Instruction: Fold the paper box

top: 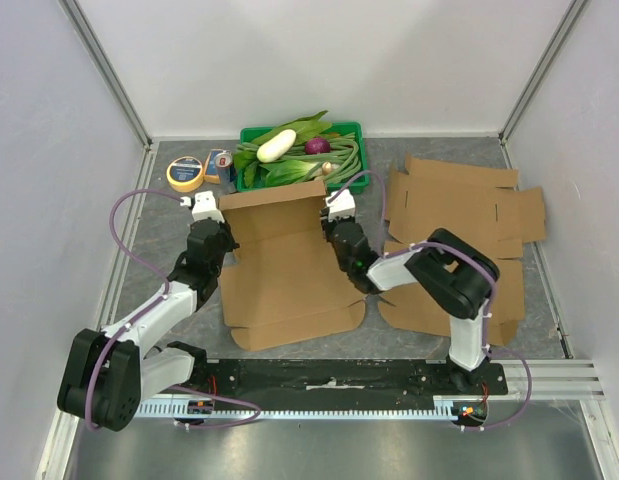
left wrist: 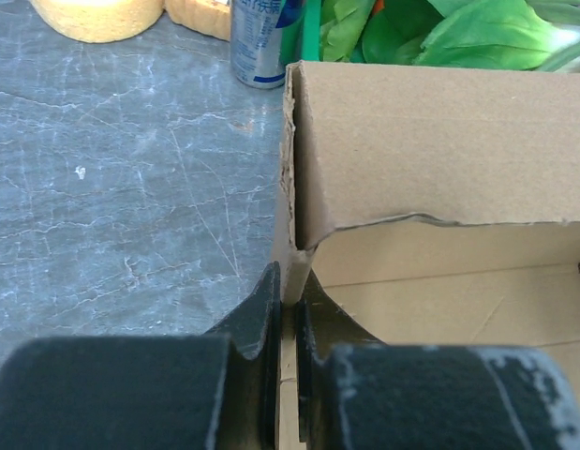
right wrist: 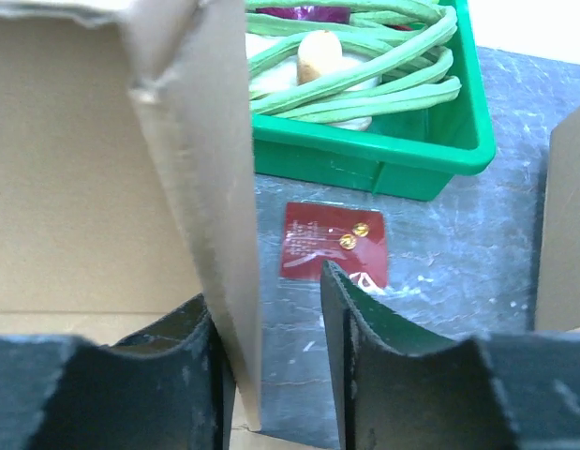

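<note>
Grey desk [top: 564,300], white walls [top: 329,60] round, my left jaws clamped on paper box [top: 284,270] wall, right jaws apart astride opposite wall

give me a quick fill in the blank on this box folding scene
1. The left gripper is ___ on a wall of the cardboard box.
2. The right gripper stands ___, one box wall between its jaws.
3. The vegetables lie in a ___ tray.
4. The flat cardboard sheets lie on the box's ___ side.
Missing words: shut, open, green, right.
</note>
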Tool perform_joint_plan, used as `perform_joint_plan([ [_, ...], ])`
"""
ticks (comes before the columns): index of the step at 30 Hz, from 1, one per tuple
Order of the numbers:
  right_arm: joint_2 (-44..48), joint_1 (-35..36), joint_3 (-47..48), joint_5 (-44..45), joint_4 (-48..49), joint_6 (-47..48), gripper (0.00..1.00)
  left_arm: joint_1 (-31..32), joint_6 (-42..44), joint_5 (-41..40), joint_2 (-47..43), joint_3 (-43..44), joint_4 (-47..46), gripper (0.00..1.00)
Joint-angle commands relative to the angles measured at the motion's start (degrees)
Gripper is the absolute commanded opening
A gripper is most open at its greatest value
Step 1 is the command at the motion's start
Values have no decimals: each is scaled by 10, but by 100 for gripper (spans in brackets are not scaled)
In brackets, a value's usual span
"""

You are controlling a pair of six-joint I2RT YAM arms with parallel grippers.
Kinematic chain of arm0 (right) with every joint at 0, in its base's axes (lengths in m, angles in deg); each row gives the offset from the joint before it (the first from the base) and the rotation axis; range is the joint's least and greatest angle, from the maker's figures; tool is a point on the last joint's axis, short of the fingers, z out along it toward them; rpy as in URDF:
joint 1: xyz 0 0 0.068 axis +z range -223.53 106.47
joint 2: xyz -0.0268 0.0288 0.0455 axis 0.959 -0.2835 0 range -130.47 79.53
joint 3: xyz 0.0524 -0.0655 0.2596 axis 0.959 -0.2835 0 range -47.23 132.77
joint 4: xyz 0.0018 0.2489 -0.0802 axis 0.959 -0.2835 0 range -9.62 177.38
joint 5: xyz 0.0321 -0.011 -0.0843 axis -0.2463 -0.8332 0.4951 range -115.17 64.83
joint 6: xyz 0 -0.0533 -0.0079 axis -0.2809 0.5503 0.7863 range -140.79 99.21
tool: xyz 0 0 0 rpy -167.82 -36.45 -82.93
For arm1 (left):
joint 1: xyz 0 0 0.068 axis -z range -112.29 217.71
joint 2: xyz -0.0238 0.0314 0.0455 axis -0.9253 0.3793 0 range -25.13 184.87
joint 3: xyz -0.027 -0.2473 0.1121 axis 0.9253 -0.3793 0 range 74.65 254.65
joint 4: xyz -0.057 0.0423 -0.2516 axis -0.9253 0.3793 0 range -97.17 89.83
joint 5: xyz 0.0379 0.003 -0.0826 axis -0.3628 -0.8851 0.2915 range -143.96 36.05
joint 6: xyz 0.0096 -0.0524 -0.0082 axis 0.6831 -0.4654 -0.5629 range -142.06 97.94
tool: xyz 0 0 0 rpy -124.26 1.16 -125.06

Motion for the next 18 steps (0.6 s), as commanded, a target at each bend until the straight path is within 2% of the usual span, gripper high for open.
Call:
perform_joint_plan([
  [1, 73, -41, -36, -185, -51, -42, 54, 2, -35, 9, -12, 0, -19, 2],
  [2, 88, -49, -51, -200, -51, -35, 64, 2, -34, 8, -11, 1, -19, 2],
  [5, 124, -64, -88, -243, -62, -36, 72, 1, -30, 5, -11, 0, -18, 2],
  [11, 133, -77, -81, -264, -59, -13, 73, 2, -23, 2, -16, -4, -18, 2],
  [14, 136, -78, -65, -319, -85, -24, 74, 1, -22, 1, -11, 3, -12, 2],
  [16, 142, -78, -50, -314, -119, -49, 75, 2, -23, -1, -8, 11, 2, 2],
  [18, 150, -78, -52, -282, -147, -64, 76, 2, -28, -4, -8, 12, 7, 7],
])
